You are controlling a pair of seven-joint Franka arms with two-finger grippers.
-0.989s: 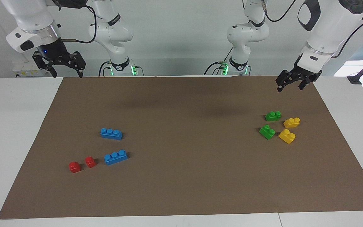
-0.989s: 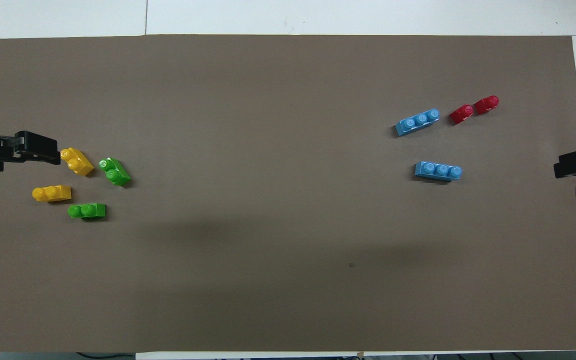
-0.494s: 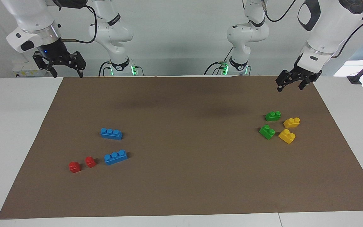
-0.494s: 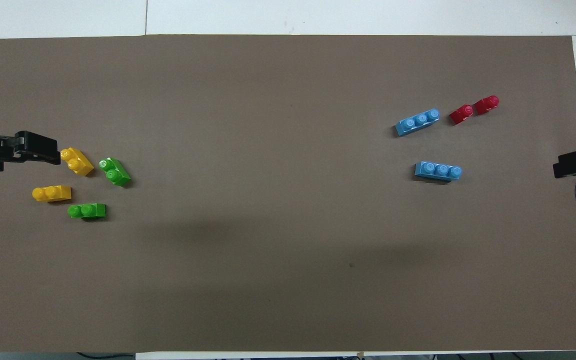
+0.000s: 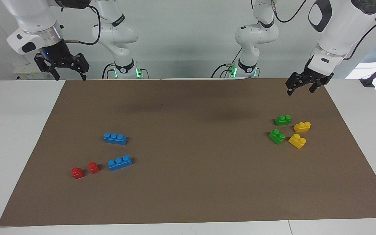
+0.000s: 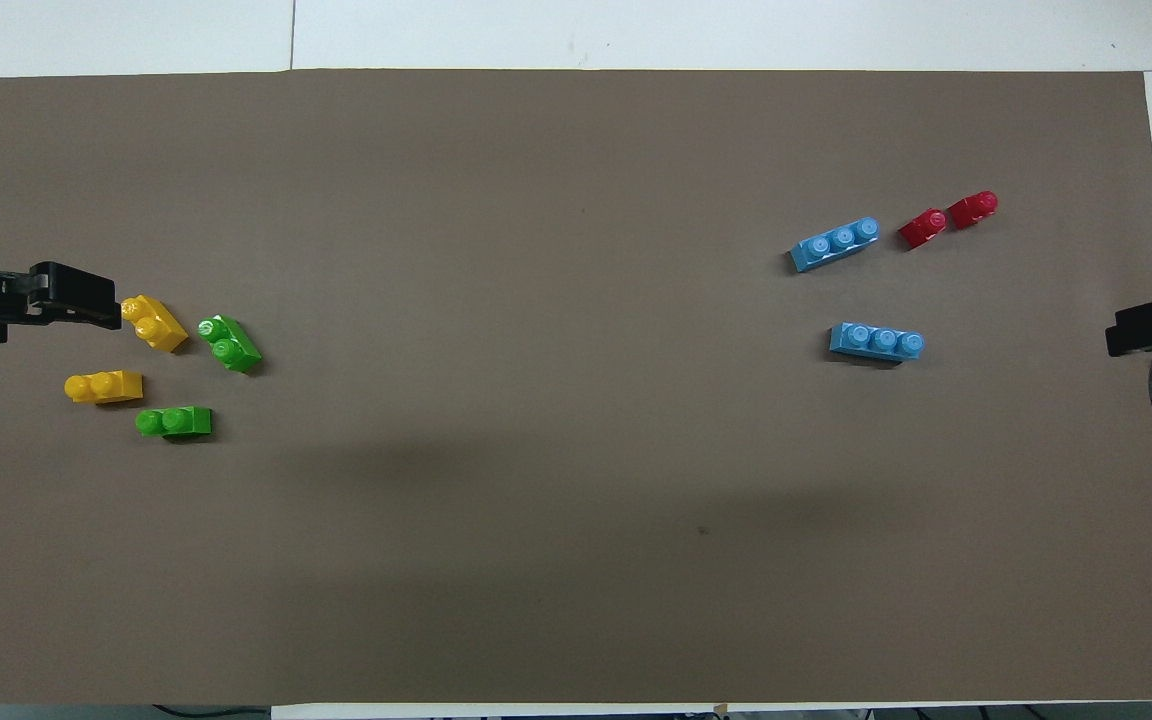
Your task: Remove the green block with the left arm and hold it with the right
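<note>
A: Facing view first. The left gripper (image 5: 300, 88) hangs in the air with jaws spread, nothing in them, over the brown mat (image 5: 191, 182) at the left arm's end of the worktop (image 5: 8, 130).

B: And the green block (image 5: 282, 120)?

A: On the mat, below that gripper and apart from it. Its green twin (image 5: 276, 136) lies farther from the robots, with two yellow bricks (image 5: 302, 126) beside the pair toward the worktop's end.

B: Right side?

A: The right gripper (image 5: 68, 76) is up in the air too, released, empty, over the middle of the mat's side edge at the right arm's end. Two blue bricks (image 5: 115, 138) and two red bricks (image 5: 77, 172) sit well apart from it, out on the mat.

B: Overhead view?

A: The left gripper (image 6: 86, 298) shows at the frame edge, its tip just beside one yellow brick (image 6: 154, 323). The green block (image 6: 174, 422) lies on the mat clear of it, the twin (image 6: 229, 343) next to it. The right gripper (image 6: 1151, 325) barely enters at the other edge; the blue bricks (image 6: 876, 342) lie apart from it.
</note>
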